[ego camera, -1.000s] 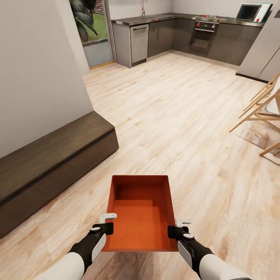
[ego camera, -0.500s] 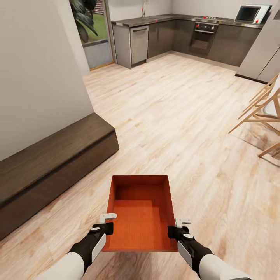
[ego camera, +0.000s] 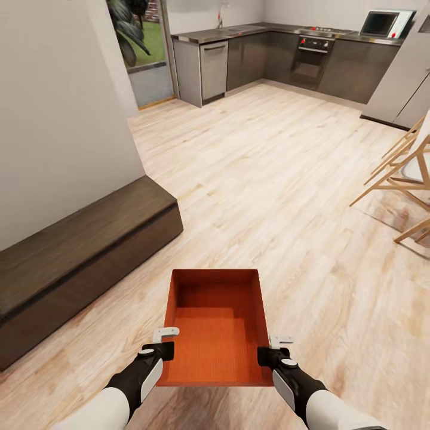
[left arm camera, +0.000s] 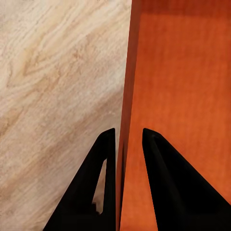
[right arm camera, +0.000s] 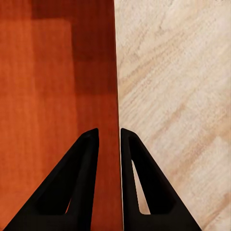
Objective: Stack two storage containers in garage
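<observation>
From my head camera, I hold one orange-red storage container [ego camera: 215, 325] out in front of me, level above the light wood-plank floor [ego camera: 269, 179]. My left gripper [ego camera: 165, 341] clamps the container's left wall near its close end, and my right gripper [ego camera: 272, 347] clamps the right wall at the matching spot. The bin is lidless and empty, its ribbed bottom showing. To my left a low dark wooden bench [ego camera: 77, 257] runs along a pale wall [ego camera: 54, 119]. Ahead lies a kitchen with dark cabinets [ego camera: 358, 68], a dishwasher [ego camera: 213, 67], an oven [ego camera: 313, 55] and a microwave [ego camera: 382, 21] on the counter. A glass door [ego camera: 140, 51] with greenery behind it stands at the far left. Pale wooden chair legs [ego camera: 397, 173] reach in at the right edge.

From my left wrist, my left gripper [left arm camera: 129, 139] is narrowed onto the storage container [left arm camera: 183, 96]: one black finger sits outside the thin wall over the wood floor [left arm camera: 57, 82], the other inside against the orange surface.

From my right wrist, my right gripper [right arm camera: 109, 137] pinches the storage container [right arm camera: 53, 96] the same way, one finger inside, one outside over the wood floor [right arm camera: 178, 86], the wall edge between them.
</observation>
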